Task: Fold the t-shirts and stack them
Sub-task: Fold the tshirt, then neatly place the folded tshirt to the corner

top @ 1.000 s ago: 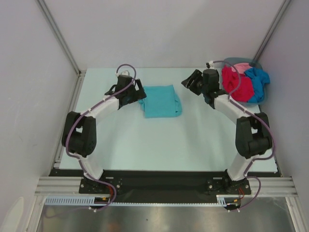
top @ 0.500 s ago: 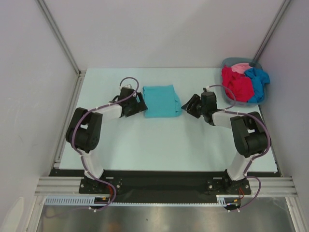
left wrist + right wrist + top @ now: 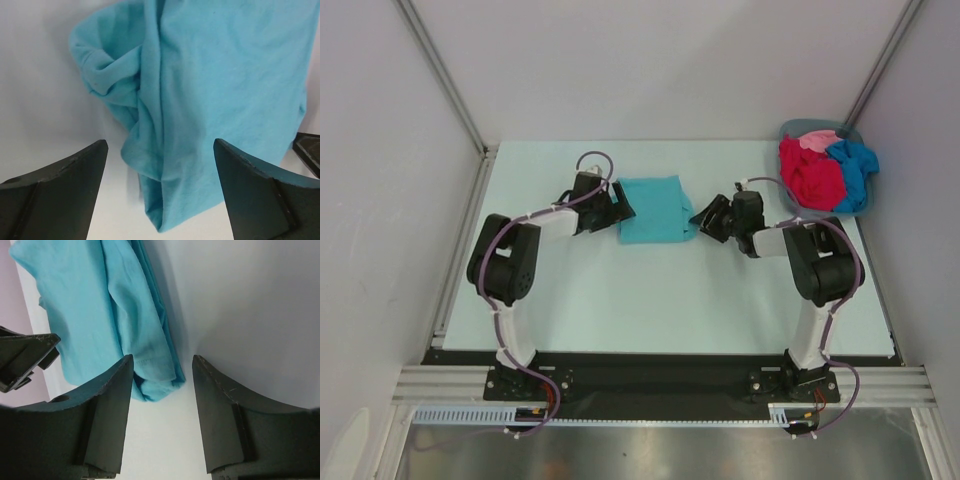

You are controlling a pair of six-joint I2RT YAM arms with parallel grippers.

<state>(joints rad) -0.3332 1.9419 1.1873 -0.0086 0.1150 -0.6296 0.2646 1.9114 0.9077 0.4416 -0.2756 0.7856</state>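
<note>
Basically, the teal t-shirt (image 3: 655,208) is flanked on the surface (image 3: 620,290) by the left hand (image 3: 615,208) at its left edge and the right hand (image 3: 700,214) at its right, the left spread open, the right part open, nothing gripped.

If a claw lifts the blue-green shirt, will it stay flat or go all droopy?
Probably droopy: the teal t-shirt lies in soft wrinkles and folds, so it would likely sag from the left claw. It looks thin and flat on the table, so probably light. Pushed, it may bunch up rather than slide whole.
</note>
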